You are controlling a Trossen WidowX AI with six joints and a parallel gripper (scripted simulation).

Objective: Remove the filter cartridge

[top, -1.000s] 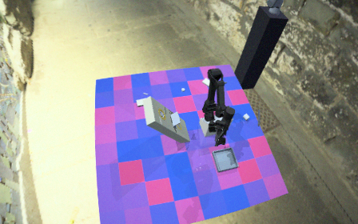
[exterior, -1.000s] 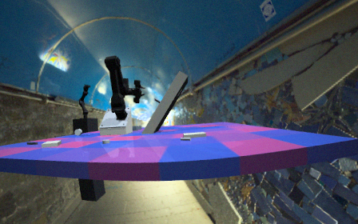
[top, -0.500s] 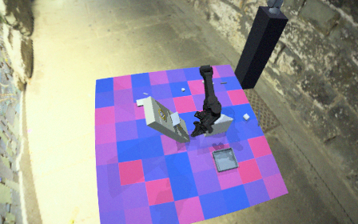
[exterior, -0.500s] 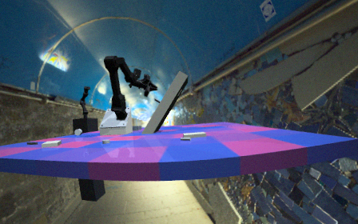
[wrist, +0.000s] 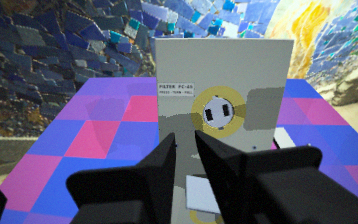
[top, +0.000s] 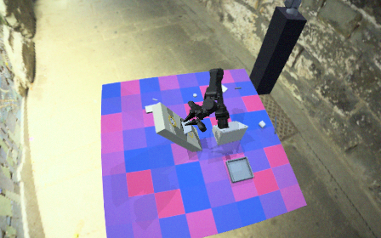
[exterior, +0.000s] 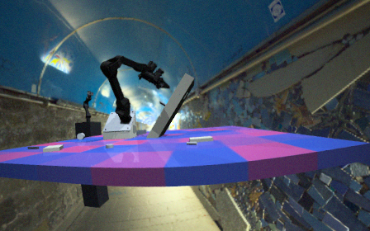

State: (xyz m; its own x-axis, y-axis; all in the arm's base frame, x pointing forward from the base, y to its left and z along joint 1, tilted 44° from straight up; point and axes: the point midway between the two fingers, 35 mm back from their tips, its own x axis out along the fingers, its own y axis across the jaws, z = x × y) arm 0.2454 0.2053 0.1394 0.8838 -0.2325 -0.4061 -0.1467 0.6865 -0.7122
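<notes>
The grey service panel [top: 162, 116] [exterior: 174, 105] [wrist: 180, 65] stands tilted on the checkered table. The round white filter cartridge [wrist: 218, 112] [top: 173, 122], with two dark slots, sits flush in it inside a yellow ring. My gripper [wrist: 184, 135] [top: 190, 121] [exterior: 164, 85] faces the panel a short way in front of it, aimed a little left of and below the cartridge. Its fingers are nearly together with only a narrow gap, and nothing is between them. The grey tray [top: 230, 172] lies flat on the table in front of the robot base.
The white robot base [top: 230, 133] stands right of the panel. A dark pillar [top: 277, 47] rises beyond the table's far right corner. Small white blocks [top: 262, 123] [exterior: 201, 139] lie scattered on the table. A white label patch [wrist: 200, 195] sits lower on the panel.
</notes>
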